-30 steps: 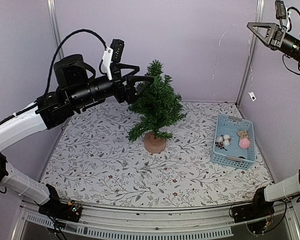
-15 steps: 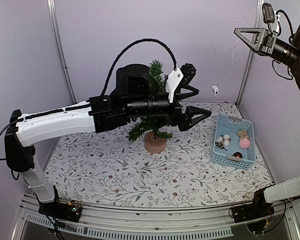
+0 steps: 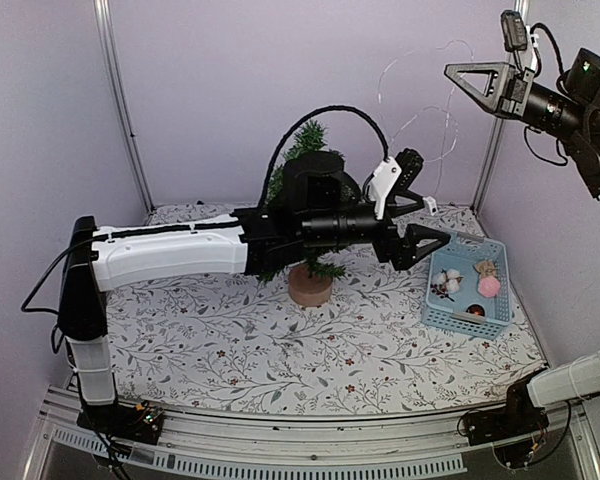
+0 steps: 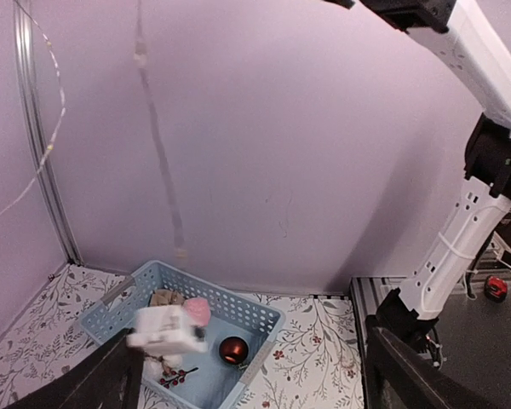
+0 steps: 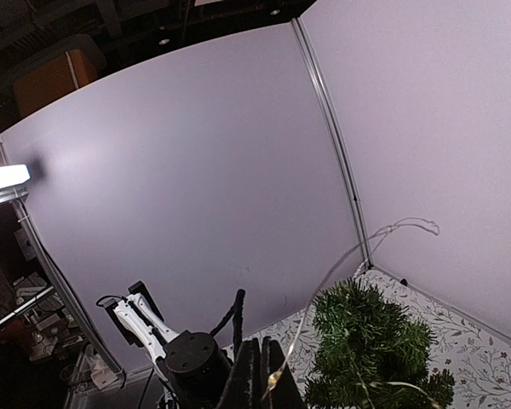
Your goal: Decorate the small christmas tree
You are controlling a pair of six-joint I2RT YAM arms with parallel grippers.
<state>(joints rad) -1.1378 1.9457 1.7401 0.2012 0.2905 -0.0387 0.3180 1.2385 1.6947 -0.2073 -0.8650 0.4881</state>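
The small christmas tree (image 3: pixel 308 140) stands on its round wooden base (image 3: pixel 309 286) mid-table, mostly hidden behind my left arm; its green top (image 5: pixel 370 341) shows in the right wrist view. My left gripper (image 3: pixel 435 222) is open, stretched rightwards just short of the blue basket (image 3: pixel 458 238). A small white box (image 3: pixel 430 205) on a thin light-string wire (image 3: pixel 415 62) dangles by its fingers, blurred (image 4: pixel 166 331) in the left wrist view. High at the right, my right gripper (image 3: pixel 458 72) is shut on that wire (image 5: pixel 341 264).
The basket (image 4: pixel 230 302) holds a red ball (image 4: pixel 233 348), a pink ball (image 3: pixel 489 286), white cotton balls with berries (image 3: pixel 446 281) and a tan piece. Purple walls close in the back and both sides. My left arm crosses in front of the tree.
My left arm swung from the tree's left across its front to the basket. The right gripper shifted left, and the white box on the wire swung left with it.
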